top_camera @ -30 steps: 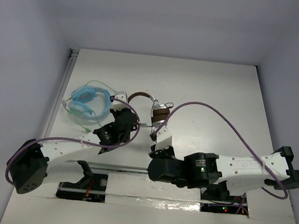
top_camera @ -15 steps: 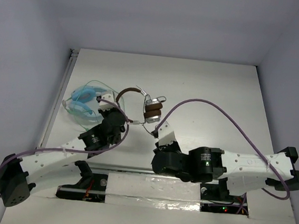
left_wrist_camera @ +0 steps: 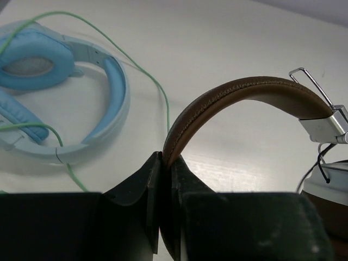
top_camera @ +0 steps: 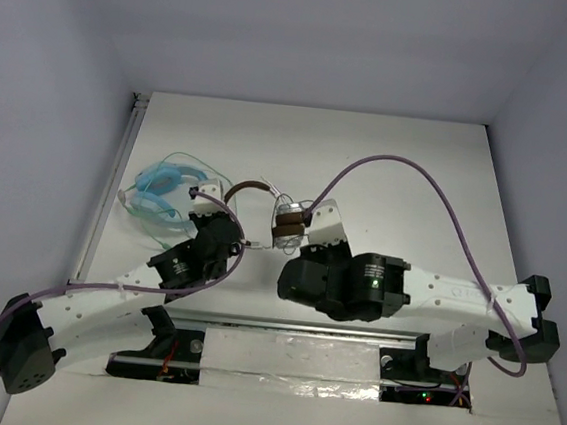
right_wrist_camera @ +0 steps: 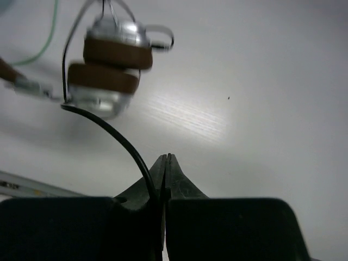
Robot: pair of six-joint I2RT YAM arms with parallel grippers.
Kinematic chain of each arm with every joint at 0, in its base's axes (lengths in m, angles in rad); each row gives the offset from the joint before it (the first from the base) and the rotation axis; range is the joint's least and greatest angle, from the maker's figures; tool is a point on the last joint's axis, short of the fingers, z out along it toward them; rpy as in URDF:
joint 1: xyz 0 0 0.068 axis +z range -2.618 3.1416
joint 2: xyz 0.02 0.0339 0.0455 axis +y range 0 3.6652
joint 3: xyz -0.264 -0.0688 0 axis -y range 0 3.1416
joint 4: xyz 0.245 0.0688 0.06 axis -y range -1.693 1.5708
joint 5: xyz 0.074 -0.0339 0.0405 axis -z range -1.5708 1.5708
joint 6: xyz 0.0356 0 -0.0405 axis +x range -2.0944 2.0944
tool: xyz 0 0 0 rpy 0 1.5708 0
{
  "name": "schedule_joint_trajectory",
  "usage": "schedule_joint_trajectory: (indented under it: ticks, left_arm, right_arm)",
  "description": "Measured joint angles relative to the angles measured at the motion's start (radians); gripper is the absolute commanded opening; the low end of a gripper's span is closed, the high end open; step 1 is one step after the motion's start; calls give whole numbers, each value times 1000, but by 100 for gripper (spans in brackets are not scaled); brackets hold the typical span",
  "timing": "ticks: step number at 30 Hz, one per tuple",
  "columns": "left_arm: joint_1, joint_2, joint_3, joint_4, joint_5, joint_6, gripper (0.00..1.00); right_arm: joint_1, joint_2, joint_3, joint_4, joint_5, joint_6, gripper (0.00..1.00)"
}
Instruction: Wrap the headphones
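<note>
The headphones have a dark brown headband (top_camera: 253, 186) and stacked silver ear cups with brown pads (top_camera: 287, 224). My left gripper (top_camera: 228, 205) is shut on the left end of the headband, which arches up from the jaws in the left wrist view (left_wrist_camera: 244, 93). My right gripper (top_camera: 309, 225) sits right beside the ear cups and is shut on the thin dark cable (right_wrist_camera: 122, 142). The cable rises from the closed jaws (right_wrist_camera: 166, 161) to the ear cups (right_wrist_camera: 111, 65). The rest of the cable is hidden.
Light-blue headphones (top_camera: 165, 193) with a thin green cable (left_wrist_camera: 152, 76) lie just left of the brown pair, near the table's left edge (top_camera: 116, 176). A metal rail (top_camera: 243, 319) runs along the near edge. Purple arm cables loop above both arms.
My right gripper has moved away from the near edge up to the ear cups, keeping the cable. My left gripper has shifted left with the headband, and the headphones moved with it.
</note>
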Motion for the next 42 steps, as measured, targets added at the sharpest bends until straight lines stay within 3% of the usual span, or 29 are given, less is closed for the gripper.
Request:
schedule_joint_trajectory:
  ticks: [7, 13, 25, 34, 42]
  left_arm:
    - [-45, 40, -41, 0, 126, -1, 0]
    - [-51, 82, -41, 36, 172, 13, 0]
    - [-50, 70, 75, 88, 247, 50, 0]
    - [-50, 67, 23, 118, 402, 29, 0]
    - [-50, 32, -37, 88, 554, 13, 0]
  right_arm:
    - [-68, -34, 59, 178, 38, -216, 0]
    - [-69, -2, 128, 293, -26, -341, 0]
    - [-69, -17, 51, 465, -280, -381, 0]
    - [-76, -87, 34, 586, -215, -448, 0]
    - [-203, -189, -105, 711, -197, -494, 0]
